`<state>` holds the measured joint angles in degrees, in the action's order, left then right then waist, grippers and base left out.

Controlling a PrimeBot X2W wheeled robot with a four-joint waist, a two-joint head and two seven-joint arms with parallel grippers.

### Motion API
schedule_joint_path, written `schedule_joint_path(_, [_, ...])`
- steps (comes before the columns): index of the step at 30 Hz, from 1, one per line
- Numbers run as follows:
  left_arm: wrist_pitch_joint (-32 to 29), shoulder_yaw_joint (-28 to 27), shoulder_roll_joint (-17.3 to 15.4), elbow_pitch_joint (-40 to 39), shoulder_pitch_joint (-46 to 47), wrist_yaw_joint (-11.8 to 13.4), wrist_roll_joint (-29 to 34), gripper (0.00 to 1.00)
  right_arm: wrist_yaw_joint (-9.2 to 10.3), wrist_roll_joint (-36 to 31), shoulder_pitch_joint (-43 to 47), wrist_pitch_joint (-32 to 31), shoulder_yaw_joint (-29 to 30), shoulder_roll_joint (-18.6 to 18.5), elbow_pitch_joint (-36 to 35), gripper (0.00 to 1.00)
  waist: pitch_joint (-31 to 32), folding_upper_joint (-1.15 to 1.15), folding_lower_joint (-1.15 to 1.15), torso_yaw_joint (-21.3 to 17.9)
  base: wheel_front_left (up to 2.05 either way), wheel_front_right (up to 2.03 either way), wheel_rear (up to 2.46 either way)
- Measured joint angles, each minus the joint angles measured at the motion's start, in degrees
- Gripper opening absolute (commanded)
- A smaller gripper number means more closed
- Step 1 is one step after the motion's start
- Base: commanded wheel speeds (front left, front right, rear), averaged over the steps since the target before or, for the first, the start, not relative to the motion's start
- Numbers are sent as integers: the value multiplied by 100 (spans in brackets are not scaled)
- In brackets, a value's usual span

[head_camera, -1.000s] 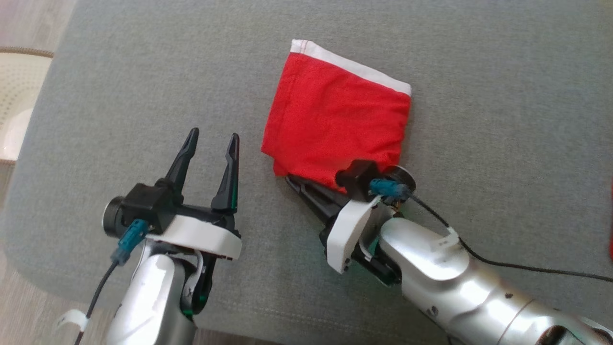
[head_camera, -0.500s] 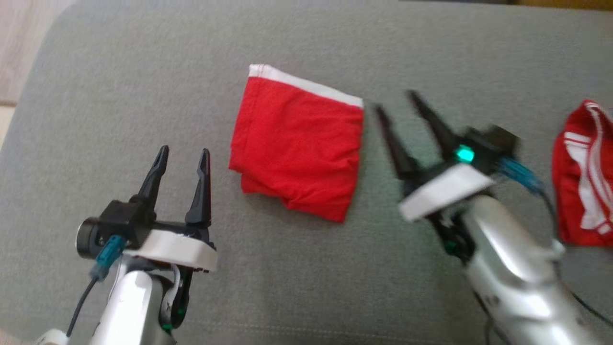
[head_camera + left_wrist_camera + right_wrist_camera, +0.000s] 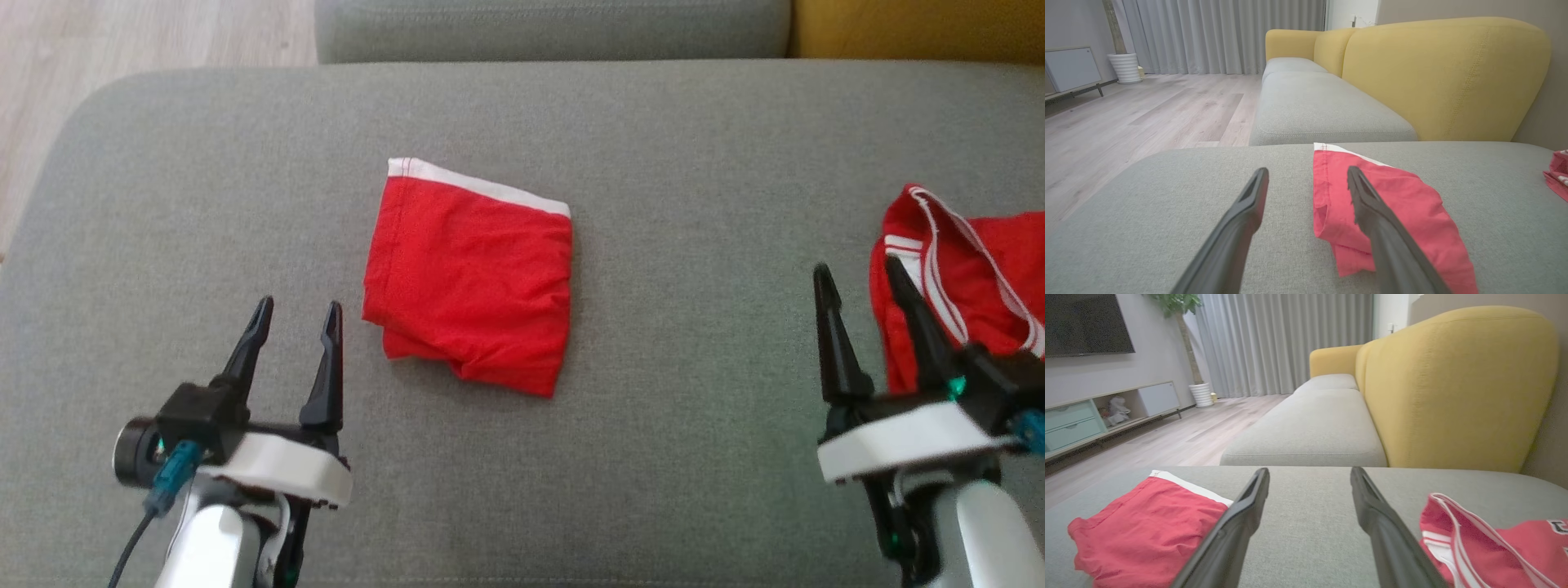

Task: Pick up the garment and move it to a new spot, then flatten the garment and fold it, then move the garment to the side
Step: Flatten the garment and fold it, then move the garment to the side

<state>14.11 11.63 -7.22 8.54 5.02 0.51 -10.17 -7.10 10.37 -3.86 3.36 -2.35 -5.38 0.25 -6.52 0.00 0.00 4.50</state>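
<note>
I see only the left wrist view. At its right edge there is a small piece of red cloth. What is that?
Observer: A second red garment with white stripes, crumpled on the same grey cushion.
Operator: And where is the other arm?
Observer: The right gripper is close beside that crumpled one, jaws open, holding nothing.
Operator: Do my own jaws touch the folded one?
Observer: No. In the head view the left gripper stands apart, to the left of the folded garment.
</note>
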Motion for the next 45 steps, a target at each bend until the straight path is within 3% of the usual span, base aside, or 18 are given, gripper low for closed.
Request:
schedule_joint_path(18, [-353,-32,-209,-283,-794,52,-156,100,0,-111,1292,-621,350,278,-876,100,675,0,0,-83,0,0,0])
schedule_joint_path(45, [-399,44,-280,-337,-952,202,-218,100,0,-78,1402,-672,382,283,-909,100,731,0,0,-104,0,0,0])
